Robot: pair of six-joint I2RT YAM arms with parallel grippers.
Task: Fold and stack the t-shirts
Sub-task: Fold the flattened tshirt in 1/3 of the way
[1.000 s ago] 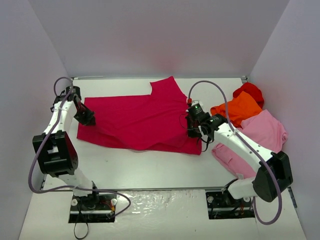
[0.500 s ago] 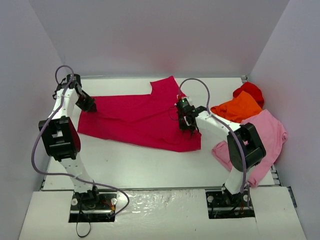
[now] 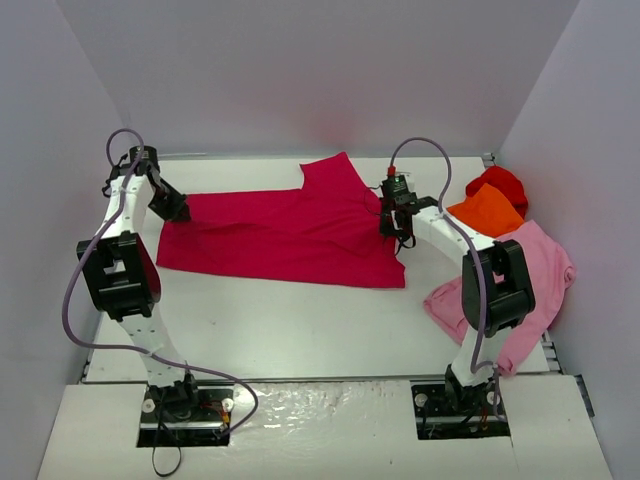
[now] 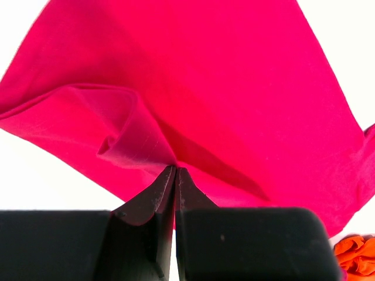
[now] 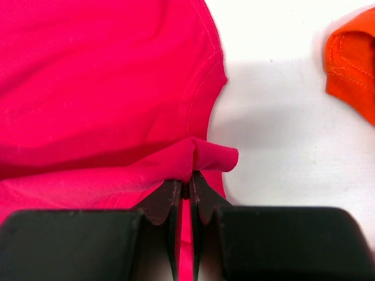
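Observation:
The crimson-magenta t-shirt (image 3: 285,232) lies spread across the middle of the table, one sleeve pointing to the back. My left gripper (image 3: 178,211) is shut on the shirt's left edge; in the left wrist view its tips (image 4: 176,170) pinch a raised fold of crimson cloth (image 4: 193,88). At the shirt's right edge my right gripper (image 3: 392,227) is shut on a small roll of the same cloth (image 5: 214,157), seen between its tips (image 5: 186,180). The orange t-shirt (image 3: 487,210), the red one (image 3: 500,183) and the light pink one (image 3: 525,265) lie heaped at the right.
White walls close in the table on the left, back and right. The right arm's lower links reach over the pink shirt. A corner of the orange shirt shows in both wrist views (image 4: 357,257) (image 5: 354,52). Bare table (image 3: 300,325) lies in front of the crimson shirt.
Both grippers have moved toward the back of the table with the crimson shirt's edges in them. The cloth now lies flatter and its near edge sits farther back.

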